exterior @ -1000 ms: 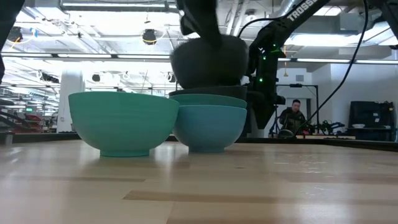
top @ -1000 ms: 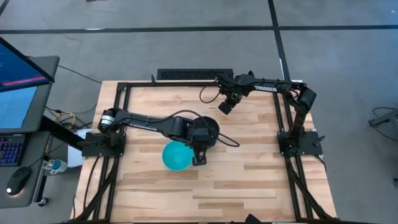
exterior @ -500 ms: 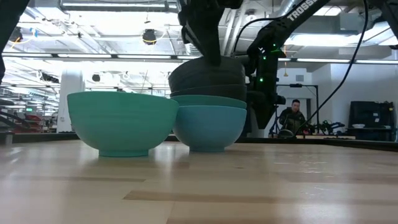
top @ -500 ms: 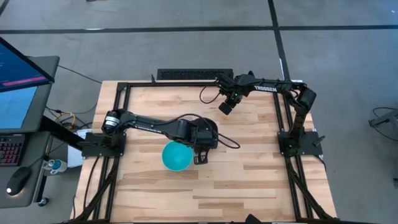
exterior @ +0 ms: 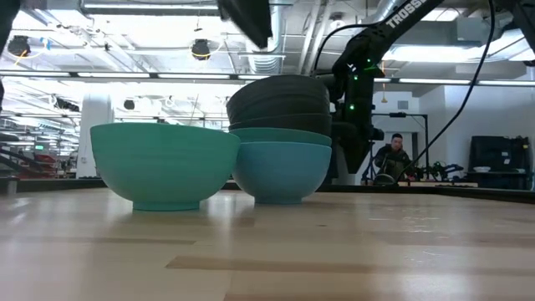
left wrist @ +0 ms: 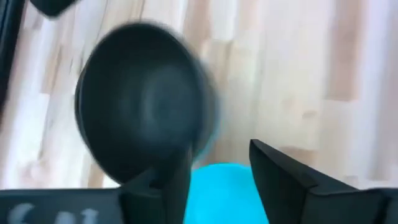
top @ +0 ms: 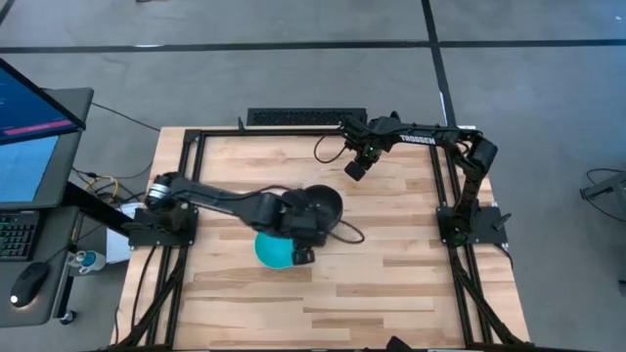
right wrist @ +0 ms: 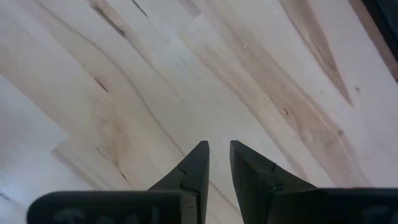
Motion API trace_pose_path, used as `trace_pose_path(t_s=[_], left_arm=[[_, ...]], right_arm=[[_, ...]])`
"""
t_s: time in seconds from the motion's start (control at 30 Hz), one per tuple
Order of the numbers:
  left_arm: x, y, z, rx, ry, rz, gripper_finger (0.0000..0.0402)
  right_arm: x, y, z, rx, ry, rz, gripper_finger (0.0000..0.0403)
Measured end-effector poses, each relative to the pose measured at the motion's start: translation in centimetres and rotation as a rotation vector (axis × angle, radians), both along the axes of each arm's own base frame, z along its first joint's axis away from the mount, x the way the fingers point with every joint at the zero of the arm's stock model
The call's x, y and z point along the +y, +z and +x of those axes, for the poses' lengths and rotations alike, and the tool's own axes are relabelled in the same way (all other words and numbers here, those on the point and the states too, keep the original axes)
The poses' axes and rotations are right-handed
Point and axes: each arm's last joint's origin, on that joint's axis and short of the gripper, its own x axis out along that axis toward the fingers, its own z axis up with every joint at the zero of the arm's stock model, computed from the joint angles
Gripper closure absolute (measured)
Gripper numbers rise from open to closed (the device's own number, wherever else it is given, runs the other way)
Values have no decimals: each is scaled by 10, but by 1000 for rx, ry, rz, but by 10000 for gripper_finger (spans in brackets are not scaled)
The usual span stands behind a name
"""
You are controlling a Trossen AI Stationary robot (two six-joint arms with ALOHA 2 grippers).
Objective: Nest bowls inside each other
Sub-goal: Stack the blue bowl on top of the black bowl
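Note:
Two black bowls (exterior: 280, 100) sit nested on top of a teal-green bowl (exterior: 280, 135), which sits in a blue bowl (exterior: 282, 173) standing on the table. In the high view the stack shows as one black bowl (top: 319, 203). A single cyan bowl (top: 268, 248) stands beside it on its base, toward the table's near left. My left gripper (top: 300, 256) hangs open above the cyan bowl's edge (left wrist: 221, 186), clear of the stack (left wrist: 143, 112). My right gripper (top: 354, 168) hovers at the far side, its fingertips (right wrist: 204, 149) a narrow gap apart with nothing between them.
A black frame (top: 196, 137) runs around the wooden table top. There is bare wood on the near half (top: 372, 293) and to the right of the stack. A monitor and a keyboard stand off the table's left side.
My left gripper has opened and let go of the top black bowl, which has dropped from just above the stack into it and now sits nested. The gripper has then risen and drawn slightly toward the table's near left, over the cyan bowl.

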Motion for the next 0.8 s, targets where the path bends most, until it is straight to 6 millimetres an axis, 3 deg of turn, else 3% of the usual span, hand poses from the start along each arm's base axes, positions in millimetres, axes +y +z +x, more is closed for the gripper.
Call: trace_pose_path(t_s=[0.13,0.23,0.3,0.47,0.67,0.8], left_arm=[[4,27,-18,-85,48,-15,304],[11,28,-25,-38,64,23,373],[15,21,-31,60,68,48,392],[21,-10,-41,194,56,124,373],[27,-33,-70,46,109,41,361],[32,-39,-96,-51,144,-25,355]], right_arm=[[3,0,2,-25,13,41,315],[14,7,7,-75,39,83,315],[23,15,11,-111,45,52,315],[38,56,11,-183,81,-140,315],[42,112,-13,-324,20,-313,315],[43,130,-25,-389,-27,-335,315]])
